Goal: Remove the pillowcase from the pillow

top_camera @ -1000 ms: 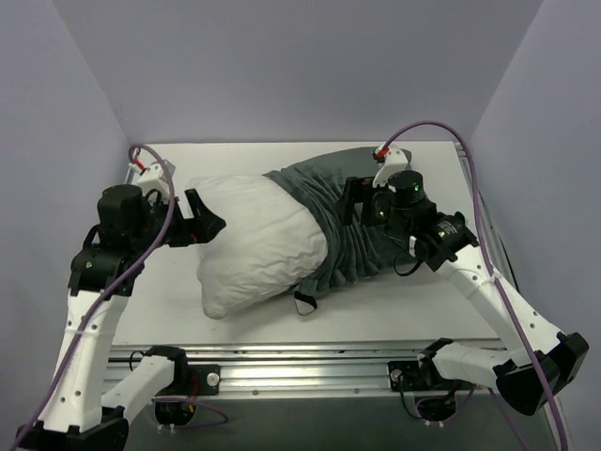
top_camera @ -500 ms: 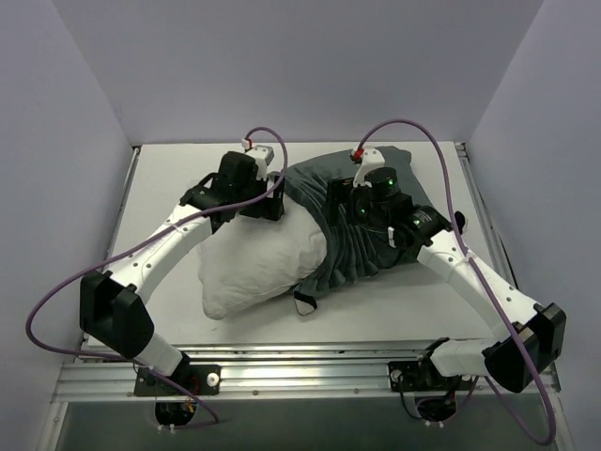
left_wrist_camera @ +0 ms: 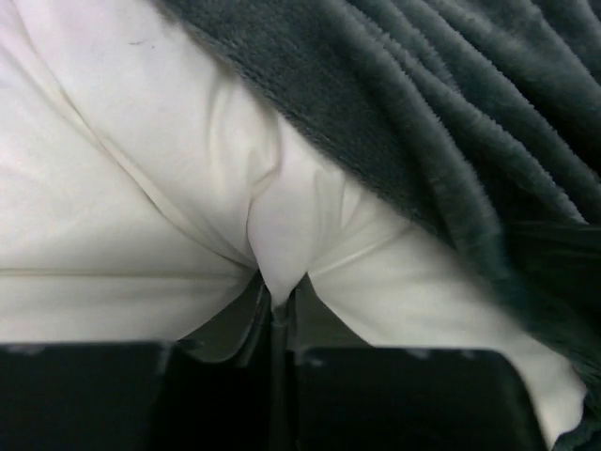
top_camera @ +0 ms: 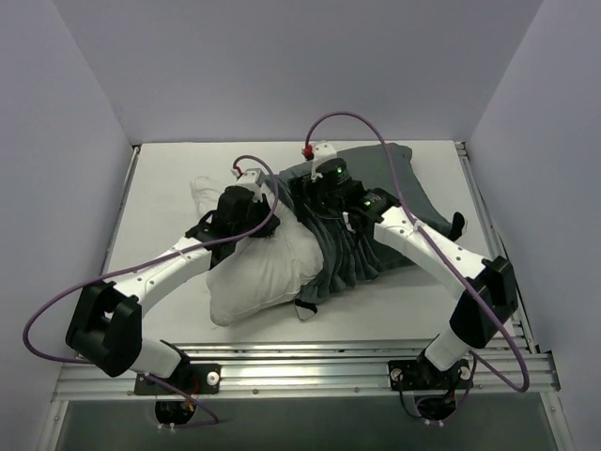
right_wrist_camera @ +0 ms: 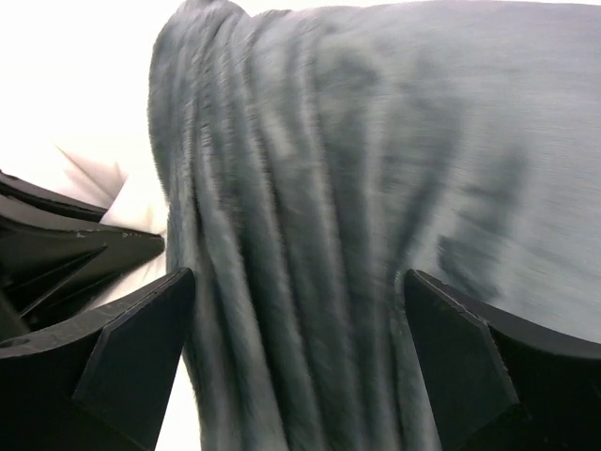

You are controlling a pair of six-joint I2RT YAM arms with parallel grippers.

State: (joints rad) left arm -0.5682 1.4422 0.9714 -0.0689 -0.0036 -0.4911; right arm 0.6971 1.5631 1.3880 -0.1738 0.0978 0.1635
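Left pincer (left_wrist_camera: 275, 310): clamped on plump white pillow (left_wrist_camera: 113, 207). Right pincer (right_wrist_camera: 298, 282): jaws apart over bunched grey-green velvety pillowcase (right_wrist_camera: 376, 141). Step: pillow anchored; next I must grip right, draw it off.

One pillow (top_camera: 246, 274), one pillowcase (top_camera: 362, 252), two claws (left_wrist_camera: 278, 308) (right_wrist_camera: 299, 287).

We see the pillow (top_camera: 258, 277) plain white. Right of the pillow, the pillowcase (top_camera: 349, 256) shows a dark grey-green, unpatterned face. Under the pillow the table (top_camera: 160, 193) is white; over it the arms (top_camera: 160, 272) are white with black joints, trailing purple cables (top_camera: 346, 115). Beyond the pillow, the walls (top_camera: 300, 66) are pale lavender and a small light (top_camera: 329, 173) glows green.
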